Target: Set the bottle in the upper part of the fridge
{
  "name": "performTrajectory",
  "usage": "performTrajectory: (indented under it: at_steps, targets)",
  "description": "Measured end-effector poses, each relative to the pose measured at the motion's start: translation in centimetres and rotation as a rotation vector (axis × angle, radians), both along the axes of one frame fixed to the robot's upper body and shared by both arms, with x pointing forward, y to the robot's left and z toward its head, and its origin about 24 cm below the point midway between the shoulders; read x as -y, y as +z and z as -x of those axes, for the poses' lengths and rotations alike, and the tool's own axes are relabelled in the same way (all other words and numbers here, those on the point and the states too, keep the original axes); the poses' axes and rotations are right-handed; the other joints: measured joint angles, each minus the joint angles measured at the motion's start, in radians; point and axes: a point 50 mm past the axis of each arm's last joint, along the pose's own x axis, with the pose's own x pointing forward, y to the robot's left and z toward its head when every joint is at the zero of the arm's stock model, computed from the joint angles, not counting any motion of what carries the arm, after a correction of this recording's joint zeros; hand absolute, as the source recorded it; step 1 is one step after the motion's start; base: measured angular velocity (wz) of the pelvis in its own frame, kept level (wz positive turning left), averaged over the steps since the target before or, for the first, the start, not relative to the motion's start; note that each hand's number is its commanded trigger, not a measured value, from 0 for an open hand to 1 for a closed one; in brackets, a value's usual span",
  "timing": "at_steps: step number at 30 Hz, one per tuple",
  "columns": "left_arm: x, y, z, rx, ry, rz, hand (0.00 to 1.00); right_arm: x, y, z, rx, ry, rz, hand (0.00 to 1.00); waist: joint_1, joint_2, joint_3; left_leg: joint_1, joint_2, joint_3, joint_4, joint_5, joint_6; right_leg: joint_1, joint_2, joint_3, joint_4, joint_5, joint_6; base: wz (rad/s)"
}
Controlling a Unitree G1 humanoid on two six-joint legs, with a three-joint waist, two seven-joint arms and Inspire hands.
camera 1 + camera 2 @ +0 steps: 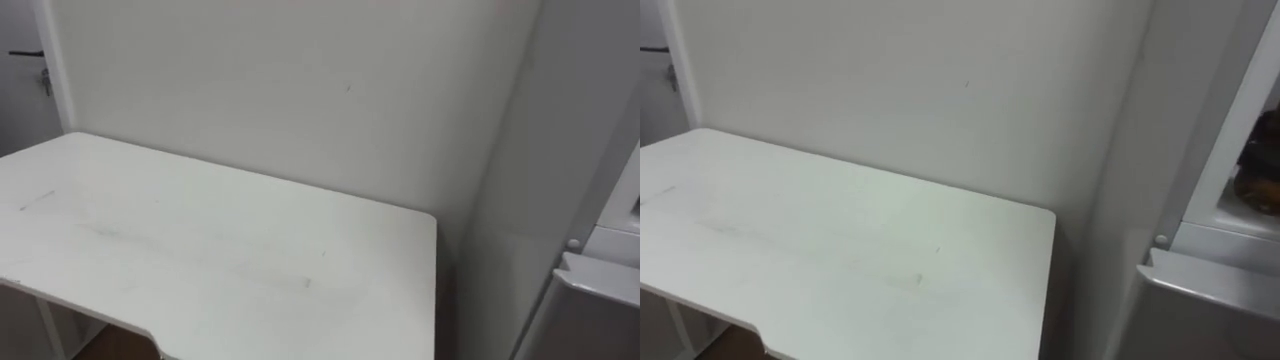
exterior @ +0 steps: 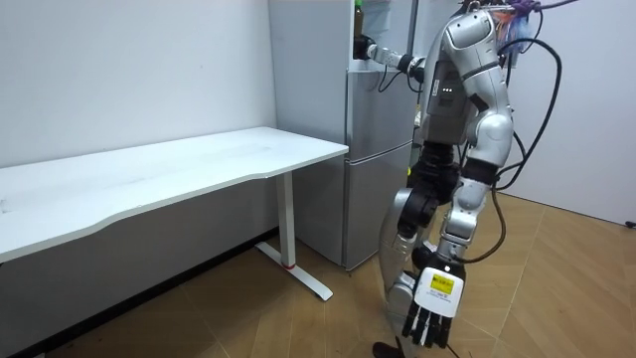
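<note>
In the room view I stand in front of the silver fridge (image 2: pixel 378 159), at its right side. My right arm reaches out at shoulder height to the upper compartment. My right hand (image 2: pixel 366 48) is at its edge, curled round a brown bottle (image 2: pixel 358 14) that rises upright above it. My left hand (image 2: pixel 427 316) hangs low by my leg with straight fingers and holds nothing. In the eye views the open upper compartment (image 1: pixel 1250 190) shows at the right edge, above the top of the lower door (image 1: pixel 1215 285).
A long white table (image 1: pixel 200 240) stands against the pale wall, left of the fridge (image 1: pixel 600 290); its right end (image 2: pixel 318 149) nearly touches the fridge's side. A door with a handle (image 1: pixel 28 55) is at the far left. The floor is wood.
</note>
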Motion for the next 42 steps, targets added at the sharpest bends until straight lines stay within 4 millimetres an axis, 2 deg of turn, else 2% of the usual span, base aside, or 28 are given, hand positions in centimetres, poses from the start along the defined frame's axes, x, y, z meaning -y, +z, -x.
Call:
performTrajectory:
  at_steps: [1,2,3,4,9,13,24,32,38,42]
  targets:
    - [-0.1,0.1,0.0,0.001,-0.002,-0.005,0.0,0.3,0.0,0.1,-0.016,-0.006,0.006,0.78,0.006,0.001,0.001,-0.002,0.002,-0.001,0.004,0.0,0.0,0.001,0.0,-0.001,0.0,0.0,0.0,0.04]
    - [-0.2,0.1,0.0,0.0,-0.004,-0.007,0.0,0.5,-0.1,0.1,-0.023,-0.012,0.008,0.64,0.011,0.004,0.0027,-0.004,0.002,-0.001,0.007,0.0,0.0,0.001,0.0,-0.002,0.0,0.0,0.0,0.03]
    - [-0.3,0.2,0.0,-0.003,-0.005,-0.01,0.0,0.8,-0.2,0.1,-0.034,-0.022,0.009,0.16,0.019,0.003,0.0026,-0.004,0.002,0.002,0.008,0.0,0.0,0.001,0.0,-0.004,0.0,0.001,-0.001,0.0]
    - [-0.5,0.2,0.1,-0.006,-0.006,-0.014,0.0,1.1,-0.4,0.1,-0.05,-0.035,0.015,0.0,0.026,0.004,0.0032,-0.004,0.003,0.002,0.009,0.0,0.0,0.002,0.0,-0.005,0.0,0.001,-0.001,0.0]
    - [-1.3,0.6,0.2,-0.011,-0.016,-0.035,0.0,2.7,-1.0,0.6,-0.097,-0.097,0.059,0.0,0.065,0.003,0.0034,-0.025,0.004,-0.001,0.032,0.0,0.0,0.0,0.003,-0.013,-0.013,0.007,-0.01,0.03]
    - [-1.5,0.8,0.5,-0.019,-0.016,-0.041,0.0,3.4,-1.2,0.9,-0.102,-0.13,0.063,0.0,0.075,0.002,0.0036,-0.04,0.001,0.0,0.043,0.0,-0.001,-0.009,0.006,-0.015,-0.015,0.008,-0.013,0.0]
    - [-1.8,0.9,0.2,0.005,-0.002,-0.06,0.0,3.2,-1.2,0.8,-0.095,-0.086,0.064,0.0,0.062,-0.003,0.0012,-0.032,0.005,0.002,0.039,0.001,-0.002,0.002,0.012,-0.008,-0.031,0.013,-0.016,-0.01]
    - [-1.7,0.9,0.3,0.01,0.025,-0.056,0.0,2.9,-1.3,0.5,-0.099,-0.011,0.064,0.0,0.055,0.002,0.0043,-0.004,0.006,0.016,0.017,0.001,-0.002,0.016,0.013,0.009,-0.032,0.013,-0.015,-0.05]
    - [-1.8,0.9,0.3,0.01,0.028,-0.076,0.0,2.8,-1.3,0.4,-0.1,0.027,0.075,0.0,0.045,0.005,0.0035,0.001,0.006,0.016,0.013,0.001,-0.002,0.019,0.013,0.011,-0.033,0.014,-0.015,0.0]
    - [-1.8,0.9,0.2,0.012,0.027,-0.077,0.0,2.7,-1.2,0.4,-0.103,0.035,0.107,0.0,0.044,0.016,0.001,0.002,0.006,0.015,0.013,0.001,-0.002,0.019,0.012,0.011,-0.031,0.014,-0.014,0.0]
